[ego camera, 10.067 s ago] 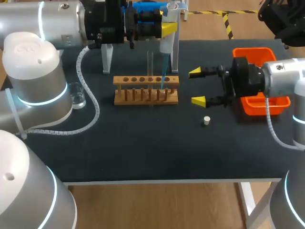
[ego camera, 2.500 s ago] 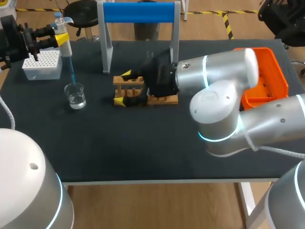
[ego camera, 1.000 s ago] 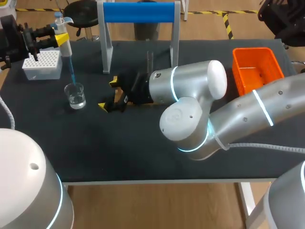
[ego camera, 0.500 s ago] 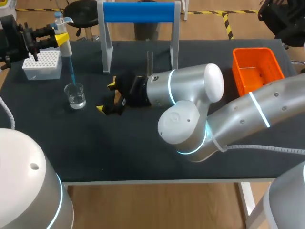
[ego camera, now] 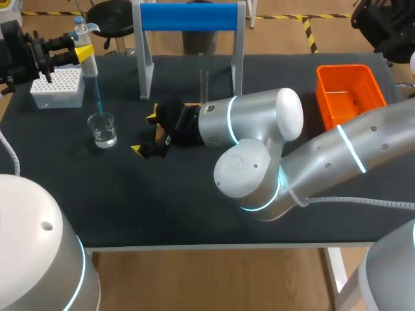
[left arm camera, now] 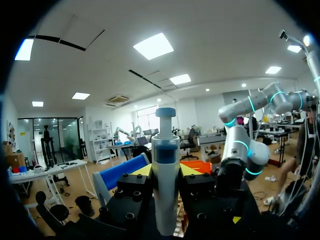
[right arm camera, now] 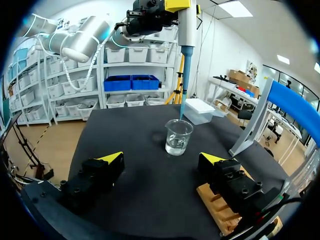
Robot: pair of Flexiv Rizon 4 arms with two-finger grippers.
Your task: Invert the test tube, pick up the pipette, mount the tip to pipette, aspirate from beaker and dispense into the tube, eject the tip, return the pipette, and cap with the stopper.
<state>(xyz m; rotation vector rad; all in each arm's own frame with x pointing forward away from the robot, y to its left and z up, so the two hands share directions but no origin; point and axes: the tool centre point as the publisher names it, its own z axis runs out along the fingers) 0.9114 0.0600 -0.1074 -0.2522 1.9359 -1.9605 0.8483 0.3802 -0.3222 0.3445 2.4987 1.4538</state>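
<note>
On a dark desk [ego camera: 194,207], the left hand [ego camera: 83,53] is clamped on an upright pipette [ego camera: 87,61] whose blue tip [ego camera: 97,97] reaches the mouth of a glass beaker [ego camera: 104,129], while the right hand [ego camera: 144,133], fingers spread apart, sits low beside the wooden rack [right arm camera: 220,210], and the test tube [ego camera: 203,83] rises upright behind that arm.

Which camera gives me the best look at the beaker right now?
Right wrist view: the beaker stands close and whole, ahead of the right gripper. Head view shows the beaker small, from above. Left wrist view misses it.
</note>
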